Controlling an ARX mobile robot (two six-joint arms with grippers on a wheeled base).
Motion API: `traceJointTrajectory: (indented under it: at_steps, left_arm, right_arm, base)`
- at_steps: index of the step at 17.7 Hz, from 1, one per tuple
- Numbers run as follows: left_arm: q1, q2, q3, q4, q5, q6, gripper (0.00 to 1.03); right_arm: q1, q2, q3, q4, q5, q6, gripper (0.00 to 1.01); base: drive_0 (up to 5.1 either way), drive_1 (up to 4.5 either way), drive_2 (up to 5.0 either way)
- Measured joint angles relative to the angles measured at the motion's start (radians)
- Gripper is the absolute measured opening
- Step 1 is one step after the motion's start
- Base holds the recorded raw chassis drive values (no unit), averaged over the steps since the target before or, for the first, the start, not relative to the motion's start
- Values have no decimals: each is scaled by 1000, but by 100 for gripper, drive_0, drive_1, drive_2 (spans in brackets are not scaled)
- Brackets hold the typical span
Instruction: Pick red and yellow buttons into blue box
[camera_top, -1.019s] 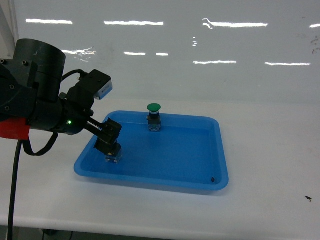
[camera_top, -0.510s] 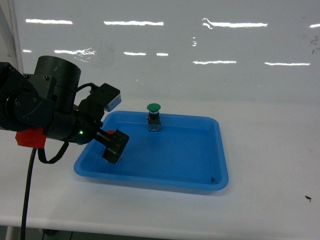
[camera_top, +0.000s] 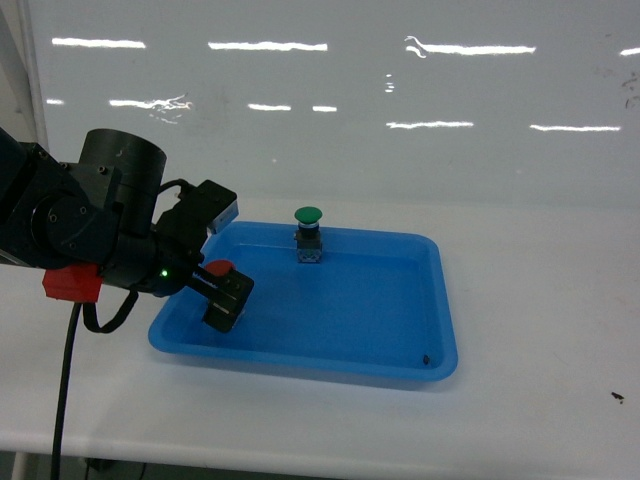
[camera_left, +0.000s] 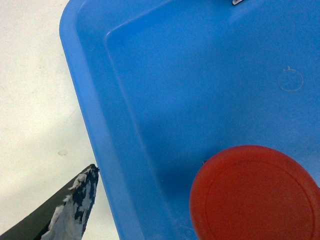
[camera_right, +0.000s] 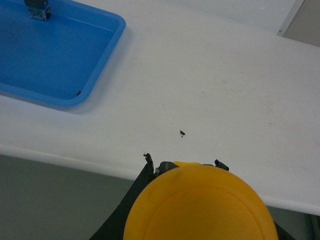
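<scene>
Looking through the head camera, I see my left gripper (camera_top: 226, 303) low over the near-left corner of the blue box (camera_top: 400, 368), a shallow blue tray on the white bench (camera_top: 540, 300). The red button (camera_top: 218, 268) shows its red cap just above the black jaws, and the jaws look open around its body, though the base itself is hidden from me behind them. In the left wrist view the red cap fills the lower right of the picture above the tray floor, inside the tray's rounded corner wall, with one worn dark fingertip (camera_left: 75, 210) outside the rim over the bench. I cannot tell whether the button touches the tray floor. At the far side of the tray a green-capped button (camera_top: 308, 235) stands upright on its grey base, well apart from my left gripper. A small dark speck (camera_top: 426, 359) lies on the tray floor near the near-right corner. My right gripper (camera_right: 192, 200) is out of the head view; its wrist camera shows the yellow button (camera_right: 200, 205) with its cap close under the lens and dark jaw parts either side, so the jaws are pinching it, held off the near edge of the bench, well to the right of the tray.
</scene>
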Motion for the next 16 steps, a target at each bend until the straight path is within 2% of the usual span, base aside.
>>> traceJointTrajectory:
  at_steps: [8,9,15,16]
  left_arm:
    - [0,0,0,0,0,0,98]
    - [0,0,0,0,-1,3,91]
    - [0,0,0,0,0,9,31]
    - [0,0,1,0,0,10,26]
  right_arm:
    - [0,0,0,0,0,0,27]
    - [0,0,0,0,0,0,27]
    - [0,0,0,0,0,0,26]
    - [0,0,0,0,0,0,26]
  base:
    - [0,0,0]
    - [0,0,0]
    - [0,0,0]
    - [0,0,0]
